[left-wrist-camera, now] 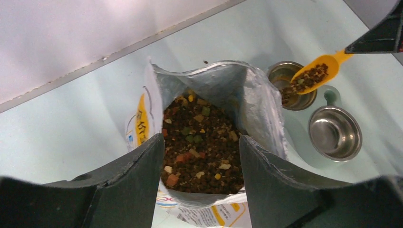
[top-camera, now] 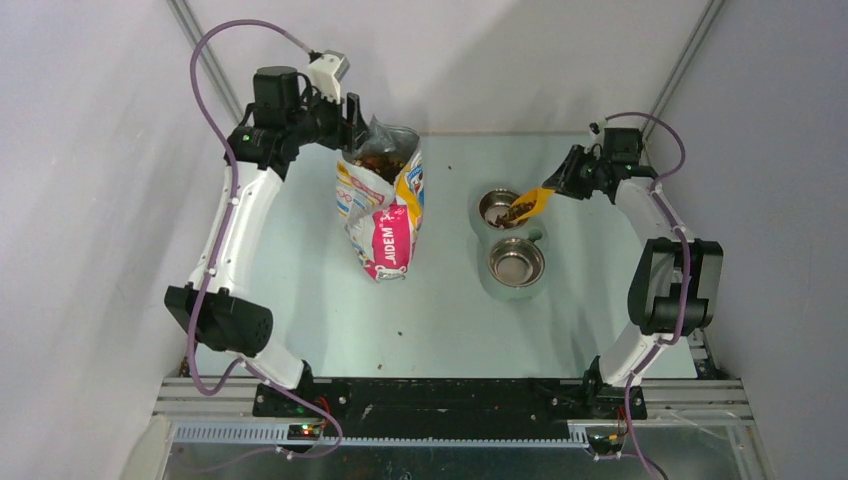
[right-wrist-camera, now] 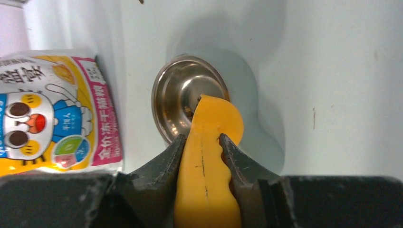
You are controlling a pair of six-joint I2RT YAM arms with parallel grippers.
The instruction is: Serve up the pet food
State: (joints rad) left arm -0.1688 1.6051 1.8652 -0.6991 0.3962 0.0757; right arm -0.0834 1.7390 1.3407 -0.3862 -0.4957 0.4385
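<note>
The pet food [left-wrist-camera: 202, 142] fills the open printed bag [top-camera: 385, 215], a heap of brown pellets with coloured bits. My left gripper [left-wrist-camera: 202, 142] straddles the bag's mouth [top-camera: 378, 152], its jaws part open. My right gripper [right-wrist-camera: 202, 140] is shut on the handle of the yellow scoop [right-wrist-camera: 209, 156]. Loaded with pellets, the scoop [left-wrist-camera: 316, 73] tilts down over the far steel bowl [top-camera: 495, 205]. Some pellets [left-wrist-camera: 287, 95] lie in that bowl. In the right wrist view the scoop hides part of the bowl [right-wrist-camera: 180, 95].
A second steel bowl [top-camera: 516, 262], with nothing in it, sits just nearer than the first. Stray pellets [top-camera: 448, 168] dot the pale green table. Grey walls close in at the back and both sides. The arm bases sit on a black rail [top-camera: 450, 395] at the near edge.
</note>
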